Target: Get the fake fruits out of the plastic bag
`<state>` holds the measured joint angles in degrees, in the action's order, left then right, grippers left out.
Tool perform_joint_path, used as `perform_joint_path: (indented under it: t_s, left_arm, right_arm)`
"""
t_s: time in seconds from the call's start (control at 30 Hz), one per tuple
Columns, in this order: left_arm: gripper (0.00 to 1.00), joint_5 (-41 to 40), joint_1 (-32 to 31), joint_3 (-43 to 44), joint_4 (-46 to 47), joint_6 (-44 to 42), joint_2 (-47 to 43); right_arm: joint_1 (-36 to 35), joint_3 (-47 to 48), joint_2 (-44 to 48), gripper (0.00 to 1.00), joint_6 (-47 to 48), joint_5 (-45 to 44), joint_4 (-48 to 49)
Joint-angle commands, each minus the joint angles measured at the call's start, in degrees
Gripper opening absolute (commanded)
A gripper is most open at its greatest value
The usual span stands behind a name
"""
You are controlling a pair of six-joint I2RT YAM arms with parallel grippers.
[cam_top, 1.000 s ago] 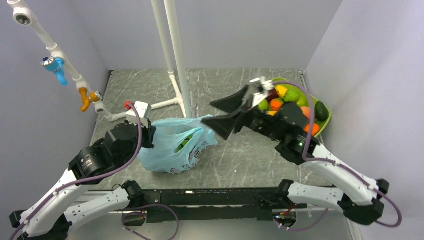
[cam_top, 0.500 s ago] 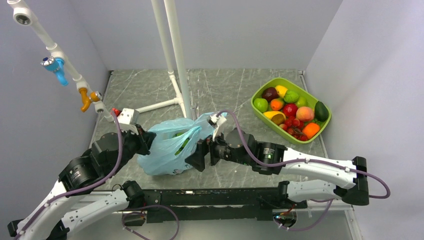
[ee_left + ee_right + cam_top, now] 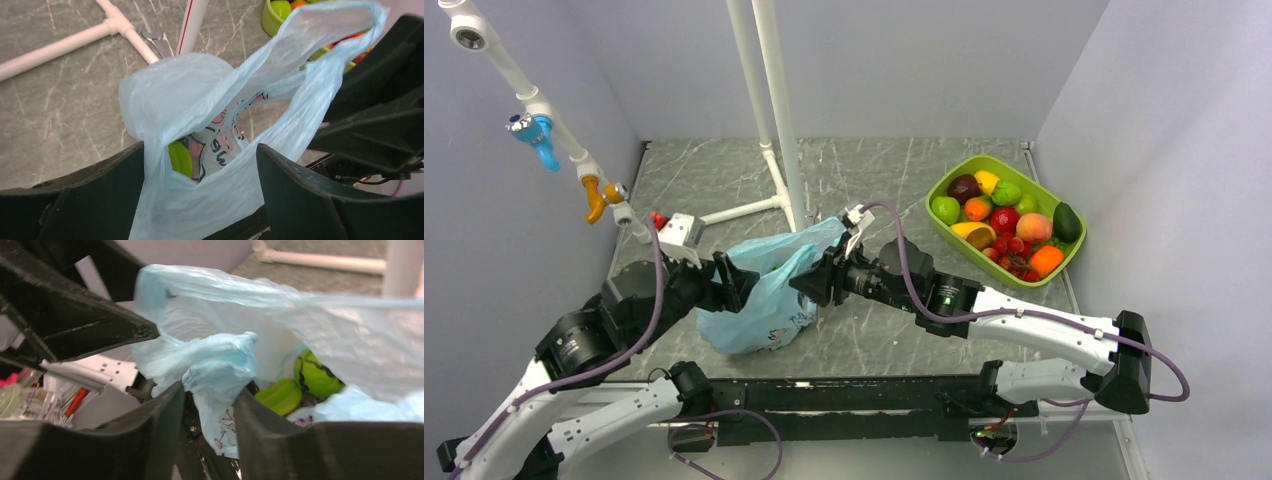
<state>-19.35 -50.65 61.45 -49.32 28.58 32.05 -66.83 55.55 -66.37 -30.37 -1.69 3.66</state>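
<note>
The light-blue plastic bag (image 3: 769, 290) stands on the table between my two grippers. My left gripper (image 3: 724, 282) is open, its fingers wide on either side of the bag's left part (image 3: 225, 100). My right gripper (image 3: 814, 285) is at the bag's right rim, its fingers close together with a bunched fold of the bag (image 3: 217, 370) between them. Inside the bag show a striped green melon (image 3: 315, 375) and a flat green oval (image 3: 280, 396). In the left wrist view one green fruit (image 3: 180, 159) shows through the mouth.
A lime-green tray (image 3: 990, 159) with several fake fruits stands at the back right. White upright pipes (image 3: 769, 100) rise behind the bag. A pipe with blue and orange taps (image 3: 544, 135) runs along the left wall. A wrench (image 3: 157, 40) lies by the pipe's foot.
My left gripper was shut on the bag and has opened. My right gripper came down to the bag's right rim and its fingers have narrowed on a fold.
</note>
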Motion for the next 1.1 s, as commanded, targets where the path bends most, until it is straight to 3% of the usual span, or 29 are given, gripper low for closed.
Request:
perform_joint_path:
  t_s: [0.0,0.2,0.33,0.53,0.7,0.97,1.07]
  left_arm:
    - [0.88,-1.7,0.2,10.87,-2.62,-5.63,6.37]
    - [0.99,-3.06,1.12,20.79,-7.82,-11.35,20.06]
    - [0.99,-0.61,4.21,20.46,-8.28,-13.0,23.63]
    - [0.99,5.92,9.02,15.51,-5.38,-15.22,20.53]
    - [0.99,5.14,10.43,13.76,-4.04,-16.99,20.16]
    - [0.99,4.63,10.5,19.46,-4.42,-21.3,18.11]
    - [0.99,-1.01,10.57,20.71,-6.52,-20.39,17.39]
  right_arm:
    - [-0.26,-0.21,1.93,0.34,7.04,11.51,10.19]
    - [-0.28,0.65,1.44,0.0,9.15,14.83,9.73]
    - [-0.27,-0.15,1.96,0.0,11.3,18.65,10.48]
    - [-0.27,-3.18,2.8,0.0,13.08,26.45,13.33]
    - [-1.67,-2.72,0.88,0.0,15.14,33.36,11.58]
    - [-3.69,-4.26,-0.27,0.0,14.66,39.0,12.49]
    - [-4.07,-4.6,-1.25,0.0,15.14,40.38,12.7]
